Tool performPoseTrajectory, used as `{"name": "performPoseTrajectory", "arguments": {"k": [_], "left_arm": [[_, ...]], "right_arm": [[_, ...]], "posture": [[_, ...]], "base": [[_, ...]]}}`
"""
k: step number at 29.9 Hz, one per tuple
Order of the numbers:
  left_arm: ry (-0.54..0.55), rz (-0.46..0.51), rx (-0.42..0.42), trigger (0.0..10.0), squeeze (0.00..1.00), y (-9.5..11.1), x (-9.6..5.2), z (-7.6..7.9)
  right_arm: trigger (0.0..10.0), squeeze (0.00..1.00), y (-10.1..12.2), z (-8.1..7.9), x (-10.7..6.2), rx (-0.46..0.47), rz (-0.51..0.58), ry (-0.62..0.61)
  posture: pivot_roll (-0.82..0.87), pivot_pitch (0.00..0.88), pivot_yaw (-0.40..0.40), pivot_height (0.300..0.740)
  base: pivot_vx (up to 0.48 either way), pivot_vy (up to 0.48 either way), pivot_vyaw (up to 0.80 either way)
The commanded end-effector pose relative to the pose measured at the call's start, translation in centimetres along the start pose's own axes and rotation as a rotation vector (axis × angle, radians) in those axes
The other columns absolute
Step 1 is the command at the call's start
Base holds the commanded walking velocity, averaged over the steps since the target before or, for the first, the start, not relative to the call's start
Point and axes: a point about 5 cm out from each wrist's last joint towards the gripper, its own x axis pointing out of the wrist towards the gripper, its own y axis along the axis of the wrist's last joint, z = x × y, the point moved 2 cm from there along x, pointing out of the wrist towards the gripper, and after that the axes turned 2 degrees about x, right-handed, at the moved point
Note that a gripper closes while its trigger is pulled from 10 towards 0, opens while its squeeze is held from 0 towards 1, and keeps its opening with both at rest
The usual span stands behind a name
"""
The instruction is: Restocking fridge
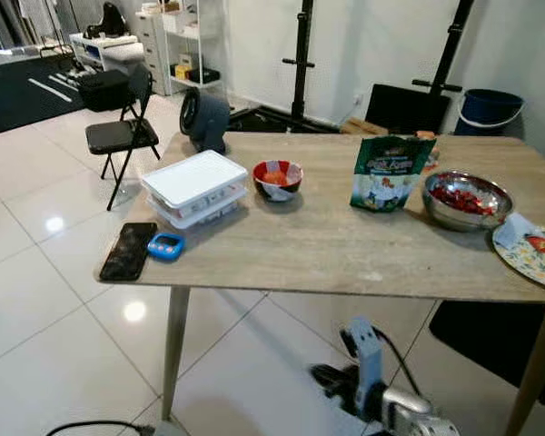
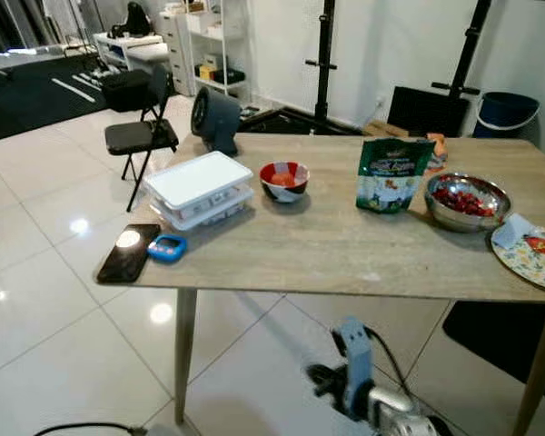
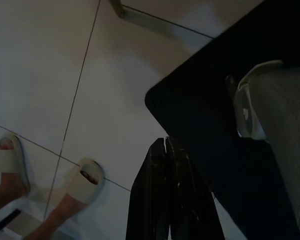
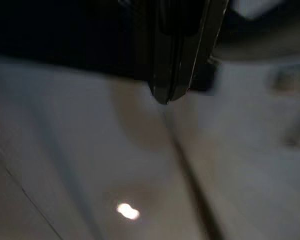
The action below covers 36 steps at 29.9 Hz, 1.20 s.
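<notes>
**Both claws low, food waiting on the counter**

While both arms hang below the counter [image 1: 345, 259], the left claw [image 3: 167, 150] is pressed shut on nothing above floor tiles, near a person's sandalled feet [image 3: 82, 182]; the right claw [image 4: 165, 95] is likewise closed and empty. Up top sit the lidded container [image 1: 195, 186], small bowl [image 1: 278, 178], green pouch [image 1: 389, 173] and steel bowl [image 1: 466, 200]. Raising an arm carelessly could strike the counter's edge, and the phone [image 1: 129, 251] lying near the rim might be knocked off.
</notes>
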Motion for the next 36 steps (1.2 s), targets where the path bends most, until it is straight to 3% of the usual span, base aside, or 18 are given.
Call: {"name": "performPoseTrajectory", "arguments": {"k": [1, 3, 4, 5, 6, 7, 10, 11, 15, 22, 36], "left_arm": [[-0.043, -0.009, -0.015, 10.0, 0.00, -0.1, 0.1, 1.5], [-0.044, -0.010, -0.017, 10.0, 0.00, -0.1, 0.1, 1.6], [-0.046, -0.011, -0.017, 10.0, 0.00, -0.1, 0.1, 1.7], [-0.046, -0.011, -0.017, 10.0, 0.00, -0.1, 0.1, 1.7], [-0.049, -0.012, -0.015, 10.0, 0.00, 0.0, 0.1, 1.9], [-0.051, -0.012, -0.014, 10.0, 0.00, 0.0, 0.1, 1.9], [-0.052, -0.012, -0.013, 10.0, 0.00, 0.0, 0.1, 2.0], [-0.053, -0.009, -0.012, 10.0, 0.00, 0.2, 0.2, 2.0], [-0.055, 0.004, -0.012, 10.0, 0.00, 0.8, 0.2, 2.3], [-0.057, 0.001, -0.011, 10.0, 0.00, 0.5, 0.2, 2.4], [-0.057, -0.020, -0.011, 10.0, 0.00, -0.4, 0.1, 2.5]], "right_arm": [[10.0, 0.00, -1.3, 0.9, -0.3, -0.024, -0.044, -0.092], [10.0, 0.00, -2.9, 1.9, -0.9, -0.014, -0.086, -0.196], [10.0, 0.00, -4.0, 2.3, -1.4, 0.082, -0.089, -0.245], [10.0, 0.00, -4.0, 2.3, -1.4, 0.082, -0.089, -0.245], [10.0, 0.00, -5.8, 2.8, -2.1, 0.218, -0.105, -0.323], [10.0, 0.00, -6.5, 2.9, -2.5, 0.256, -0.119, -0.356], [10.0, 0.00, -7.1, 3.1, -2.7, 0.272, -0.134, -0.383], [10.0, 0.00, -8.1, 3.1, -3.2, 0.277, -0.171, -0.424], [10.0, 0.00, -10.3, 2.5, -3.8, 0.274, -0.248, -0.467], [10.0, 0.00, -10.2, 0.5, -2.4, 0.168, -0.279, -0.345], [10.0, 0.00, -10.8, 0.7, -2.8, 0.138, -0.321, -0.355]], "posture": [[-0.02, 0.000, -0.023, 0.740], [-0.02, 0.000, -0.025, 0.740], [-0.03, 0.000, -0.027, 0.740], [-0.03, 0.000, -0.027, 0.740], [-0.03, 0.000, -0.030, 0.740], [-0.03, 0.000, -0.030, 0.740], [-0.03, 0.000, -0.030, 0.740], [-0.03, 0.000, -0.030, 0.740], [-0.01, 0.000, -0.046, 0.740], [0.00, 0.000, -0.048, 0.740], [0.01, 0.000, -0.056, 0.740]], "base": [[0.000, 0.000, 0.00], [0.000, 0.000, 0.00], [0.000, 0.000, 0.00], [0.000, 0.000, 0.00], [0.000, 0.000, 0.00], [0.000, 0.000, 0.00], [0.000, 0.000, 0.00], [0.000, 0.000, 0.00], [0.000, 0.000, 0.00], [0.000, 0.000, 0.00], [0.000, 0.000, 0.00]]}}
